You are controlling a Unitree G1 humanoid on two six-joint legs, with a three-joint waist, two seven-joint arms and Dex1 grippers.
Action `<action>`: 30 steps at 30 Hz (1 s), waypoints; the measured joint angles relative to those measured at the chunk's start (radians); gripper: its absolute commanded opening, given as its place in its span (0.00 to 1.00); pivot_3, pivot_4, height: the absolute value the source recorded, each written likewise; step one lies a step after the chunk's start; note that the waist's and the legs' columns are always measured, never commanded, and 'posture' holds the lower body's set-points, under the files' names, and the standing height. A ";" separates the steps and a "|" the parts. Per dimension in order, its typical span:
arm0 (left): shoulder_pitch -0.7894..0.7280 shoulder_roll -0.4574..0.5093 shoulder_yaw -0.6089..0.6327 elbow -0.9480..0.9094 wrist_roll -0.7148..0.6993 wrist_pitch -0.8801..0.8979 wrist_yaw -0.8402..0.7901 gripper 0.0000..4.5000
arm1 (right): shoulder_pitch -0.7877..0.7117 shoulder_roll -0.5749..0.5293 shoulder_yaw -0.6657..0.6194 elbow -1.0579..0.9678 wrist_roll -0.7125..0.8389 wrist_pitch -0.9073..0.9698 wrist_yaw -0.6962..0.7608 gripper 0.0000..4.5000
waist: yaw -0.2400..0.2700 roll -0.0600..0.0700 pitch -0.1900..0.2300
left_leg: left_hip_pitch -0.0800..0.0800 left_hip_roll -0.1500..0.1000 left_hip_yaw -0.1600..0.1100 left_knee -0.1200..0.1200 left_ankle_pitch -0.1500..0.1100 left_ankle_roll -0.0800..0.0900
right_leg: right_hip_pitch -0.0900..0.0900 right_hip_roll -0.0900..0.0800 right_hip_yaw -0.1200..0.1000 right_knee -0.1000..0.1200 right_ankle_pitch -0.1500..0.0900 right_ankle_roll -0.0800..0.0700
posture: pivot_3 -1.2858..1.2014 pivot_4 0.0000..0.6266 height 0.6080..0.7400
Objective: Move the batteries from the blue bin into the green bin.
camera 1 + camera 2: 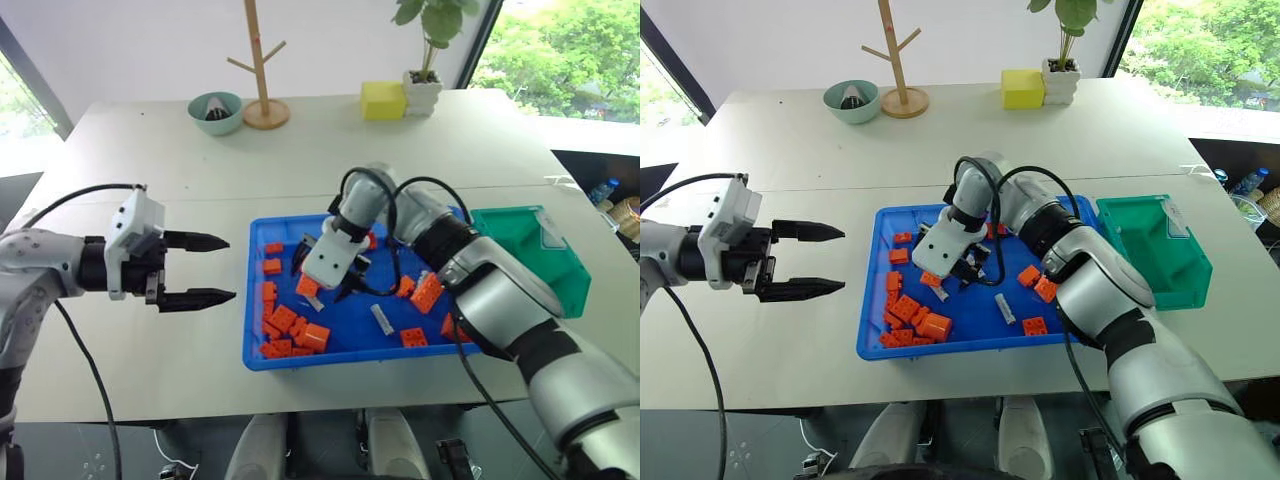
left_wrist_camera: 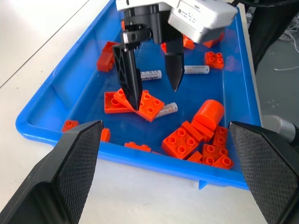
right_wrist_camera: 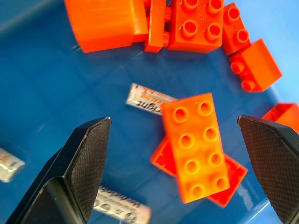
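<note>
This looks like a bright office or lab room set up for robot trials. A wide white table (image 1: 200, 330) stands by big windows (image 1: 560, 50) with trees outside. At its far edge are a potted plant (image 1: 425, 60), a wooden stand (image 1: 262, 70) and a bowl (image 1: 215, 112).

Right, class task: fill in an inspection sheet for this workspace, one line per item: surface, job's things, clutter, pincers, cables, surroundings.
Surface: pale table, bare in front of the left arm.
Job's things: blue bin holds batteries among bricks, one partly under an orange brick; green bin sits at its right end.
Clutter: orange bricks scattered in the blue bin.
Pincers: right pincer open, pointing down over the bricks; left pincer open, beside the blue bin, holding nothing.
Cables: black cables looped along the right arm.
Surroundings: teal bowl, wooden stand, yellow block, potted plant, windows.
</note>
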 measured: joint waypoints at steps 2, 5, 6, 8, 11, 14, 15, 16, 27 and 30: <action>0.000 -0.002 0.000 -0.005 -0.002 0.001 0.010 1.00 | -0.021 0.022 0.000 0.050 -0.036 -0.034 -0.017 0.99 | -0.001 0.000 0.000 | 0.000 0.000 0.000 0.000 0.000 0.000 | 0.000 0.000 0.000 0.000 0.000 0.000 | 0.52 0.24 0.71; 0.000 -0.003 0.000 -0.017 -0.011 0.004 0.022 1.00 | -0.048 0.046 0.000 0.122 -0.084 -0.073 -0.036 0.99 | 0.001 0.000 0.000 | 0.000 0.000 0.000 -0.001 0.001 -0.001 | 0.000 0.000 0.000 0.000 0.000 0.000 | 0.52 0.24 0.71; 0.000 -0.004 0.000 -0.020 -0.014 0.005 0.026 1.00 | -0.054 0.051 0.000 0.140 -0.097 -0.086 -0.041 0.99 | 0.001 0.000 0.000 | 0.000 0.000 0.000 -0.001 0.001 -0.001 | 0.000 0.000 0.000 0.000 0.000 0.000 | 0.52 0.24 0.71; 0.002 -0.004 0.000 -0.027 -0.019 0.007 0.033 1.00 | -0.060 0.059 0.000 0.170 -0.114 -0.102 -0.054 0.99 | 0.000 0.000 0.000 | 0.000 0.000 0.000 -0.001 0.001 -0.001 | 0.000 0.000 0.000 0.000 0.000 0.000 | 0.52 0.24 0.71; 0.013 -0.005 0.000 -0.044 -0.023 0.010 0.050 1.00 | -0.065 0.082 -0.001 0.206 -0.141 -0.119 -0.073 0.99 | -0.005 0.000 0.000 | 0.000 0.000 -0.001 -0.001 0.001 -0.002 | 0.000 0.000 0.000 0.000 0.000 0.000 | 0.52 0.24 0.71; 0.030 -0.004 0.001 -0.049 -0.025 0.018 0.052 1.00 | -0.070 0.095 -0.004 0.223 -0.154 -0.128 -0.089 0.99 | -0.014 0.000 0.000 | 0.000 0.000 -0.001 -0.001 0.001 -0.002 | 0.000 0.001 0.000 0.000 0.000 0.000 | 0.52 0.24 0.71; 0.036 -0.004 0.001 -0.050 -0.025 0.019 0.052 1.00 | -0.070 0.099 -0.006 0.229 -0.162 -0.129 -0.097 0.99 | -0.017 0.000 0.000 | 0.000 0.000 -0.001 -0.002 0.001 -0.002 | 0.000 0.001 0.000 0.000 0.000 -0.001 | 0.52 0.24 0.71; 0.037 -0.004 0.001 -0.050 -0.025 0.019 0.051 1.00 | -0.070 0.102 -0.009 0.236 -0.163 -0.128 -0.102 0.94 | -0.019 0.000 0.000 | 0.000 0.000 -0.001 -0.002 0.001 -0.002 | -0.001 0.001 0.000 0.000 0.000 -0.001 | 0.52 0.24 0.71; -0.001 -0.003 -0.007 -0.034 -0.018 0.017 0.049 1.00 | -0.072 0.124 -0.076 0.244 -0.145 -0.093 -0.047 0.24 | -0.021 0.000 0.000 | 0.000 0.000 -0.001 -0.002 0.001 -0.002 | -0.001 0.001 0.000 0.000 0.000 -0.001 | 0.52 0.24 0.71; -0.007 -0.004 -0.011 -0.027 -0.017 0.016 0.048 1.00 | -0.075 0.126 -0.097 0.241 -0.131 -0.070 -0.028 0.24 | -0.021 0.000 0.000 | 0.000 0.000 -0.002 -0.002 0.001 -0.002 | -0.001 0.001 0.000 0.000 0.000 -0.001 | 0.52 0.24 0.71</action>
